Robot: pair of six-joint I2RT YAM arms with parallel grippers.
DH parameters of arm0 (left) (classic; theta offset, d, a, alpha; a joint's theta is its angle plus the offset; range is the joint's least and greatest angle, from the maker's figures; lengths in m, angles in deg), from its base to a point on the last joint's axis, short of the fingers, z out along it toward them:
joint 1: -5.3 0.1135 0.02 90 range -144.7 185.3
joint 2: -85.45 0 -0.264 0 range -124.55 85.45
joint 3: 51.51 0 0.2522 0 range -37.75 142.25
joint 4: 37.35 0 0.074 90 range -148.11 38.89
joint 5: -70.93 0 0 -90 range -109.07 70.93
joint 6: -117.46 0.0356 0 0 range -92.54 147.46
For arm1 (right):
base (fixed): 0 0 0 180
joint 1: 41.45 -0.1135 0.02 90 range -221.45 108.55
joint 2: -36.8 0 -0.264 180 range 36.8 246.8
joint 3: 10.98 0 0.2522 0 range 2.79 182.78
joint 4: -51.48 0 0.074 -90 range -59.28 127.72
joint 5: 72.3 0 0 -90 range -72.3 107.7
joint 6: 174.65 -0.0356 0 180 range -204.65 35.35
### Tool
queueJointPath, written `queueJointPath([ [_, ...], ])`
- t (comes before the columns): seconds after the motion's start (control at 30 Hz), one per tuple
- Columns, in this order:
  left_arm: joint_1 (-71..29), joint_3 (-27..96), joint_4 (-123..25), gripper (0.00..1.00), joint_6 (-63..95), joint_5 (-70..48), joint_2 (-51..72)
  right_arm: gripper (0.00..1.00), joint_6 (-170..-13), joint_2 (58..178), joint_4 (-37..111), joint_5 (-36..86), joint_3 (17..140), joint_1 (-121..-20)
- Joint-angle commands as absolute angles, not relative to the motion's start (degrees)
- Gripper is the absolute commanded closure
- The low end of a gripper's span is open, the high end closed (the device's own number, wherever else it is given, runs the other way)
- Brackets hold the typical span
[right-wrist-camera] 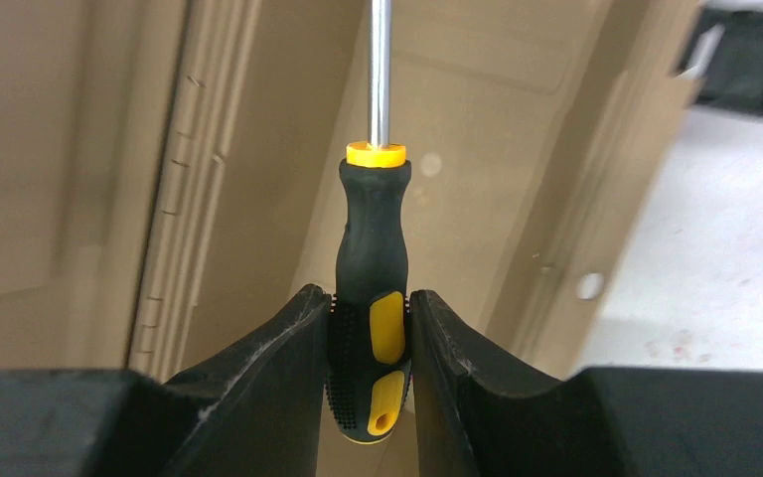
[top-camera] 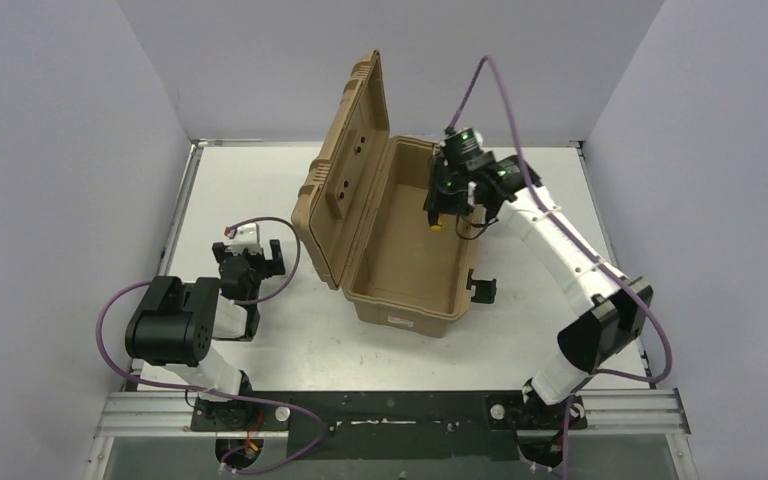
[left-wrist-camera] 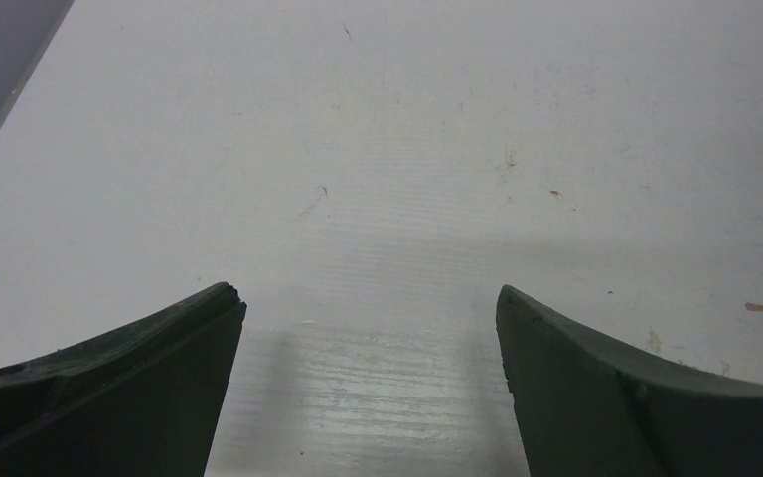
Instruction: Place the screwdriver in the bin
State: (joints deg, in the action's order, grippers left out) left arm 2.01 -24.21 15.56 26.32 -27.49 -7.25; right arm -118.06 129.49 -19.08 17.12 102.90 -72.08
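Right tool clamped on the screwdriver handle, lower centre of frame.
Silver shaft runs straight up and leaves the top edge. Tan bin fills the background. White bench at right, black latch at upper right.

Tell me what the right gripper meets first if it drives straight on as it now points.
Likely the inside of the bin, touched first by the shaft of the screwdriver the right gripper holds. The tip is out of frame, so depth is unclear.
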Motion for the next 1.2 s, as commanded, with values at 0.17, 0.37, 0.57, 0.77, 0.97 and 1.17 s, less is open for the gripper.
queueJointPath([
  [0.17, 2.0, -23.2, 18.3, 0.03, 25.8, -27.8, -6.9, 1.0, -125.1, 137.3, 0.1, 15.2, 82.3, -77.9],
  [0.37, 2.0, -23.2, 18.3, 0.03, 25.9, -27.8, -6.8, 1.0, -124.3, 142.8, 3.7, 13.3, 79.6, -78.1],
  [0.57, 2.0, -23.2, 18.4, 0.03, 25.9, -27.8, -6.8, 0.96, -124.3, 144.5, 5.6, 11.9, 78.2, -77.8],
  [0.77, 2.0, -23.2, 18.3, 0.03, 25.8, -27.8, -6.9, 0.49, -124.3, 144.3, 3.8, 10.0, 80.0, -77.6],
  [0.97, 2.0, -23.2, 18.3, 0.03, 25.9, -27.8, -6.8, 0.4, -122.0, 140.6, 0.7, 7.1, 85.4, -77.4],
  [1.17, 2.0, -23.2, 18.3, 0.03, 25.9, -27.8, -6.9, 0.06, -116.0, 134.2, -1.0, 6.0, 92.0, -76.5],
])
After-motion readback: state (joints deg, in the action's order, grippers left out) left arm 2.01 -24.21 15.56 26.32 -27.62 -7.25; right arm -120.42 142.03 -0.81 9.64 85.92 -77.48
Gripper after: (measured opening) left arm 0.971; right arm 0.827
